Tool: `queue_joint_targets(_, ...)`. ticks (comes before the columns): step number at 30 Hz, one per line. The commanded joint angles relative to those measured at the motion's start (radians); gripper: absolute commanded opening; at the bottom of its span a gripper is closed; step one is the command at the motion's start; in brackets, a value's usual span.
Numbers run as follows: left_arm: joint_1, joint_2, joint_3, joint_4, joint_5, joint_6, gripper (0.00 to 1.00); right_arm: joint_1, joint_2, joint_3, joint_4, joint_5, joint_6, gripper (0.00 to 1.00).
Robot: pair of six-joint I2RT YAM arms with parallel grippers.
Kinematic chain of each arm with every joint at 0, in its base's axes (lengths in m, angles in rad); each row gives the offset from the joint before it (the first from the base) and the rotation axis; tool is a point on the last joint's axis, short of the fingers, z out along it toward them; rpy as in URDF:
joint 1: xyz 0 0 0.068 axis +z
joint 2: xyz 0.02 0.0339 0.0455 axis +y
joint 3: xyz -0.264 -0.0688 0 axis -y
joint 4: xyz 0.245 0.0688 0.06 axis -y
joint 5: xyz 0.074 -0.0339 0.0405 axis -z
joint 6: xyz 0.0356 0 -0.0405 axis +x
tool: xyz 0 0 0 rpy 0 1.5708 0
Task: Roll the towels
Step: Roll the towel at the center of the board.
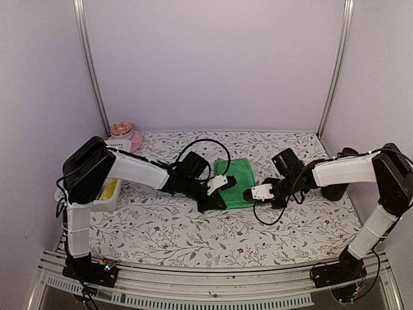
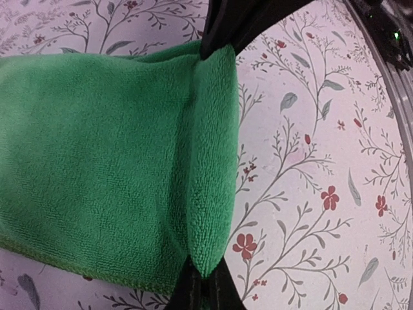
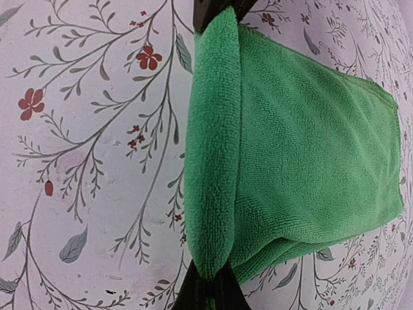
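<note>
The bright green towel (image 1: 237, 175) lies flat mid-table, its near edge turned over into a narrow fold. My left gripper (image 1: 215, 197) is shut on the left end of that fold. In the left wrist view the fold (image 2: 213, 161) runs from my left gripper (image 2: 205, 287) up to the other gripper's black fingers (image 2: 235, 22). My right gripper (image 1: 250, 194) is shut on the right end. In the right wrist view the fold (image 3: 211, 155) rises from my right gripper (image 3: 211, 290). The yellow-lime towel (image 1: 111, 187) shows partly inside the basket at the left.
A white mesh basket (image 1: 102, 201) stands at the left edge under the left arm. A pink bowl (image 1: 127, 135) sits at the back left corner. Black cables loop over the cloth behind the green towel. The table has a floral cover (image 1: 193, 232).
</note>
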Motion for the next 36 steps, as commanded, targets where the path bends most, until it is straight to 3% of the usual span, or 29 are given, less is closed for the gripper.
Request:
queue_joint_targets(1,0.019,-0.031,-0.010,-0.017,0.008,-0.020,0.00,-0.017,0.058,0.091,-0.163,-0.045,0.055,0.03)
queue_joint_targets(8,0.045,-0.013,0.003,-0.005,-0.004,-0.036,0.00,-0.054,0.134,0.199,-0.277,-0.094,0.087,0.03)
queue_joint_targets(20,0.076,0.041,0.044,-0.013,-0.027,-0.053,0.00,-0.096,0.251,0.334,-0.329,-0.081,0.148,0.04)
queue_joint_targets(24,0.077,0.067,0.065,-0.033,-0.052,-0.051,0.01,-0.107,0.272,0.345,-0.330,-0.067,0.173,0.10)
queue_joint_targets(28,0.077,0.086,0.083,-0.044,-0.081,-0.052,0.05,-0.107,0.285,0.345,-0.329,-0.046,0.181,0.10)
queue_joint_targets(36,0.077,0.087,0.080,-0.033,-0.140,-0.060,0.25,-0.114,0.324,0.393,-0.327,0.005,0.207,0.08)
